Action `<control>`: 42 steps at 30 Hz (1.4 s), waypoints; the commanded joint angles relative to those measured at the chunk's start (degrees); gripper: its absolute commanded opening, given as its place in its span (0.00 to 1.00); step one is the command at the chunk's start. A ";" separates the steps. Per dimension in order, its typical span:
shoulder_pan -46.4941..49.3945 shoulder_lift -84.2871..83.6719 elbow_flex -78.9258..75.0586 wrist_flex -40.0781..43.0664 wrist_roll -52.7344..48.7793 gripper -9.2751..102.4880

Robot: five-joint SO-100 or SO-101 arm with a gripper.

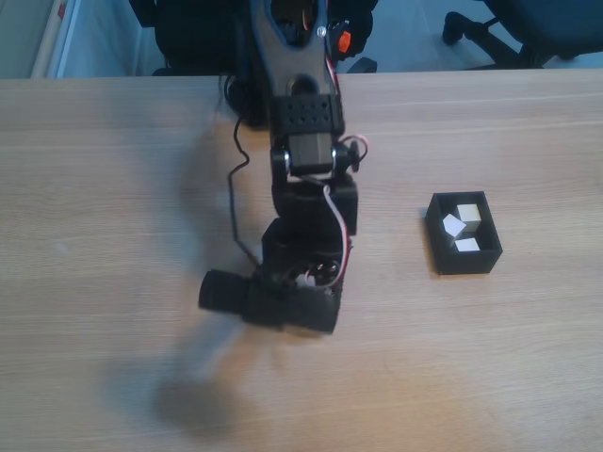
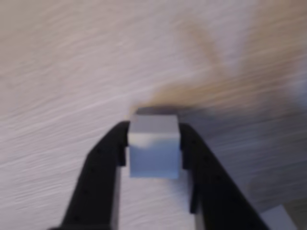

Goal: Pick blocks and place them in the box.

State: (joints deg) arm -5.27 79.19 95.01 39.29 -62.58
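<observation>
In the wrist view a white block (image 2: 153, 149) sits clamped between the two black fingers of my gripper (image 2: 153, 139), which is shut on it above the blurred wooden table. In the fixed view the black arm reaches down over the table's middle, and the gripper (image 1: 283, 306) hides the held block. The black box (image 1: 464, 234) stands to the right of the arm, apart from it. Three white blocks (image 1: 455, 226) lie inside it.
The wooden table (image 1: 113, 207) spreads wide to the left and in front of the arm. A black cable (image 1: 236, 188) runs along the left side of the arm in the fixed view. Chair bases (image 1: 490, 28) stand beyond the far edge.
</observation>
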 commanded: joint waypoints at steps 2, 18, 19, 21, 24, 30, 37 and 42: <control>-4.13 10.46 0.97 1.05 0.35 0.08; -30.50 22.24 -1.76 23.38 20.04 0.09; -31.55 22.24 -1.67 23.38 20.48 0.09; -33.13 22.24 -1.58 23.20 21.45 0.10; -34.98 21.88 -1.93 23.03 22.50 0.11; -36.30 18.19 -5.45 23.29 23.55 0.15; -35.95 15.29 -9.32 23.91 23.29 0.21; -33.66 16.00 -8.70 25.58 23.03 0.20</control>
State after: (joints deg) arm -40.78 94.04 88.77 63.81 -39.11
